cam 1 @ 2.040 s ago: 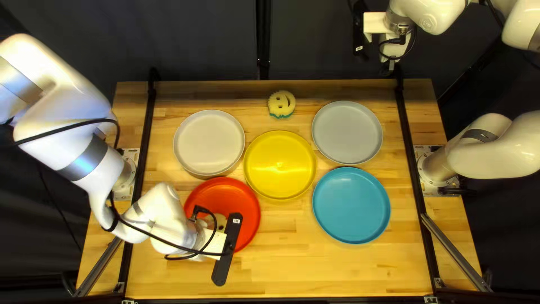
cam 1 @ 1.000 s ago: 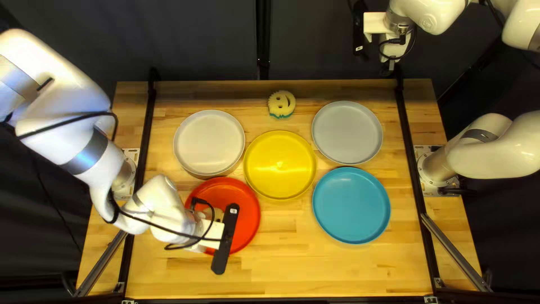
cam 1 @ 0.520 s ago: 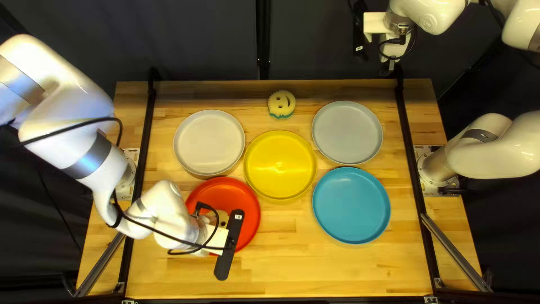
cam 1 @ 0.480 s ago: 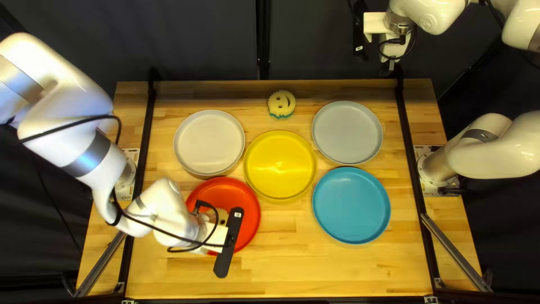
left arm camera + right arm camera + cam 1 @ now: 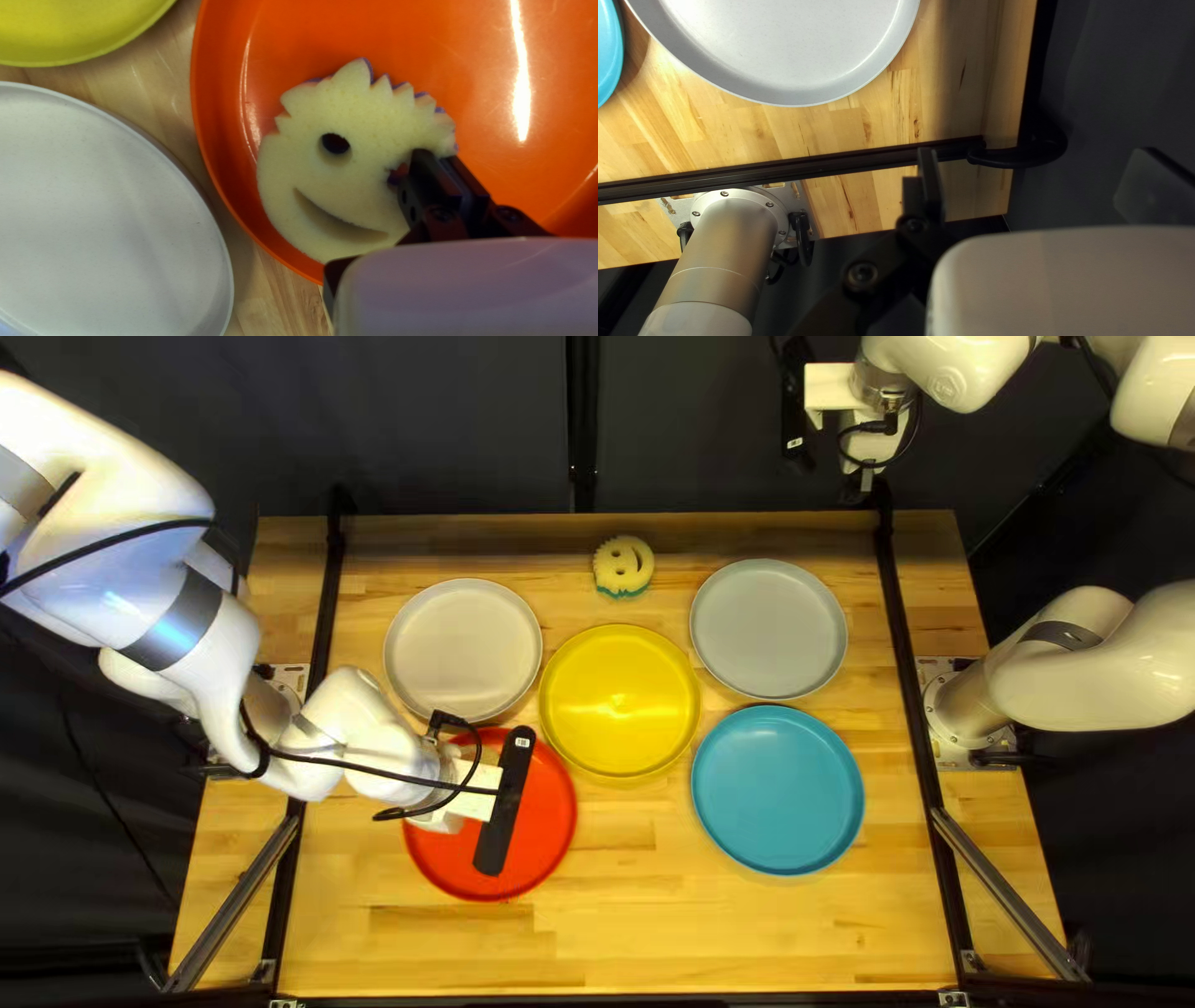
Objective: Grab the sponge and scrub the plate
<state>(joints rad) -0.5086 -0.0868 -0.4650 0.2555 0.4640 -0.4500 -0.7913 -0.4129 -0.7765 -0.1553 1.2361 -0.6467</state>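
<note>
Left pincer clamped, right pincer spread open

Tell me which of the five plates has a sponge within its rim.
The red plate, under the left gripper: of the five, it alone has a sponge, with a cut-out smile, in it.

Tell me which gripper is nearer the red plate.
Left. My left gripper is over the red plate; my right gripper is well away, toward the table's far edge.
</note>
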